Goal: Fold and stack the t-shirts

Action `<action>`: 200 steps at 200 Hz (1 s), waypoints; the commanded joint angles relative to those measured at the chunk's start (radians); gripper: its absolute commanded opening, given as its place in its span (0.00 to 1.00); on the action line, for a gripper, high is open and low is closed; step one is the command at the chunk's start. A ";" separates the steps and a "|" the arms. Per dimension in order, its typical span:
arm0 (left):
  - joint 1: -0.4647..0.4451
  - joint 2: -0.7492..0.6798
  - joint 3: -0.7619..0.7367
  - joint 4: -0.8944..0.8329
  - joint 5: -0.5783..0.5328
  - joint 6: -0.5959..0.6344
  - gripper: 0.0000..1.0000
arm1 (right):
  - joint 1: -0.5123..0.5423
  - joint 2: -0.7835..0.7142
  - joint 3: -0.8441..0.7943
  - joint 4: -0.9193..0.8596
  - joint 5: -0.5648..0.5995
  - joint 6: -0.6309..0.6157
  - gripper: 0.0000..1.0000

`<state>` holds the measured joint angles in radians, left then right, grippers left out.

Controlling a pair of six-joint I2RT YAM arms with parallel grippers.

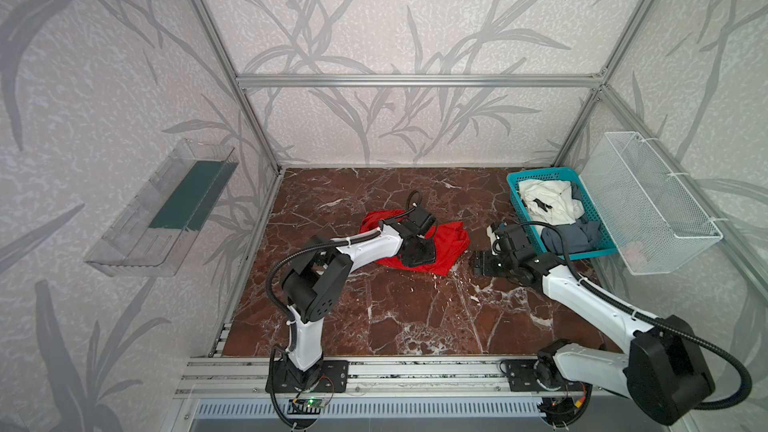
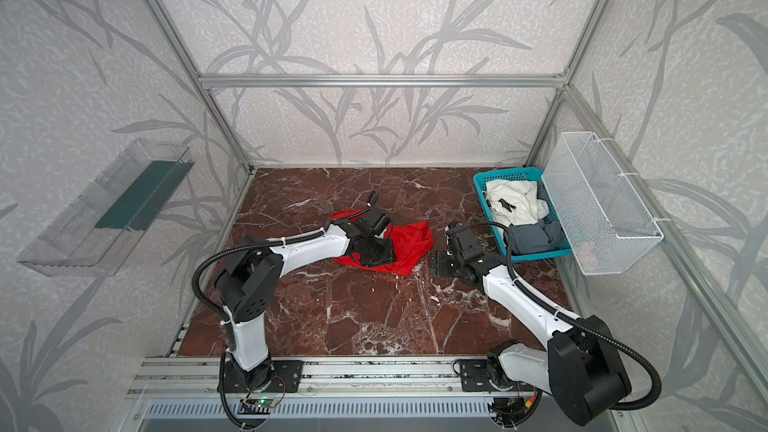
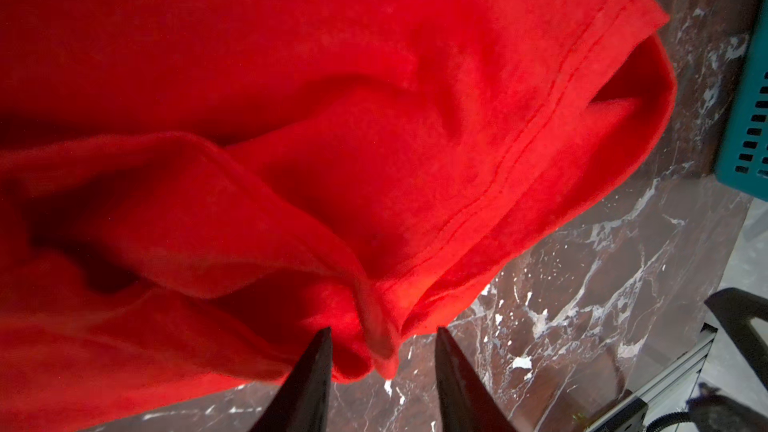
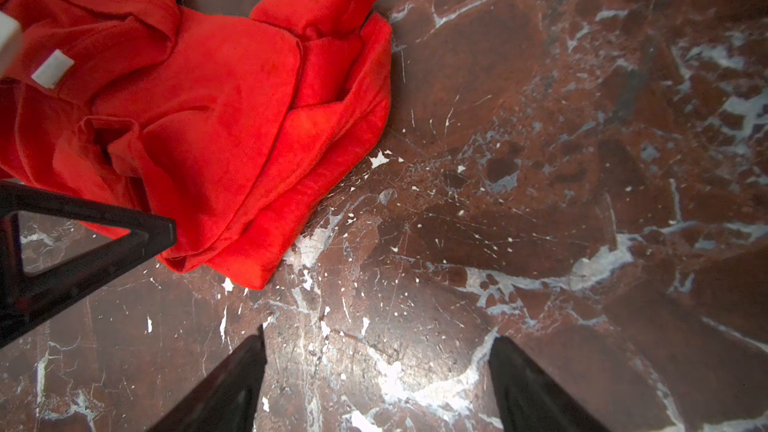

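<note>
A red t-shirt (image 1: 451,243) (image 2: 411,243) lies crumpled on the marble near the middle. My left gripper (image 1: 417,253) (image 2: 374,253) hovers low over its near edge. In the left wrist view a hemmed corner of the red t-shirt (image 3: 374,139) hangs between the parted fingers of the left gripper (image 3: 384,330), beside one finger and apart from the other. My right gripper (image 1: 482,261) (image 4: 376,334) stands open over bare marble just right of the red t-shirt (image 4: 216,118). A white t-shirt (image 1: 548,201) with a black mark and a grey-blue t-shirt (image 1: 573,236) lie bunched in the teal basket (image 1: 515,197).
The teal basket (image 2: 484,197) stands at the back right of the marble tabletop (image 1: 395,317). A white wire basket (image 1: 652,201) hangs on the right wall and a clear plastic bin (image 1: 162,209) on the left wall. Aluminium frame posts bound the table.
</note>
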<state>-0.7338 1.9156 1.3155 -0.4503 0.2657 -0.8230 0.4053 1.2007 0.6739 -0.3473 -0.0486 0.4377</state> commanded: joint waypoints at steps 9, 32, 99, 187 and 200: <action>-0.017 0.036 0.049 -0.045 -0.026 -0.025 0.37 | -0.017 -0.043 -0.029 0.010 -0.017 -0.007 0.85; -0.026 0.044 0.046 -0.055 -0.035 -0.044 0.27 | -0.023 -0.063 -0.031 0.000 -0.020 -0.009 0.85; 0.003 -0.045 0.252 -0.133 -0.096 0.066 0.00 | -0.034 -0.119 -0.014 -0.028 -0.020 -0.013 0.85; 0.116 0.342 1.716 -0.408 0.107 0.232 0.00 | -0.049 -0.238 0.037 -0.133 0.016 -0.021 0.85; 0.118 0.190 1.561 -0.429 0.080 0.334 0.00 | -0.048 -0.259 0.036 -0.140 0.018 -0.027 0.85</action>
<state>-0.6277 2.2814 2.9704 -0.7975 0.2768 -0.5903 0.3611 0.9878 0.6781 -0.4389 -0.0471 0.4297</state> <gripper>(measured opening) 0.048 0.853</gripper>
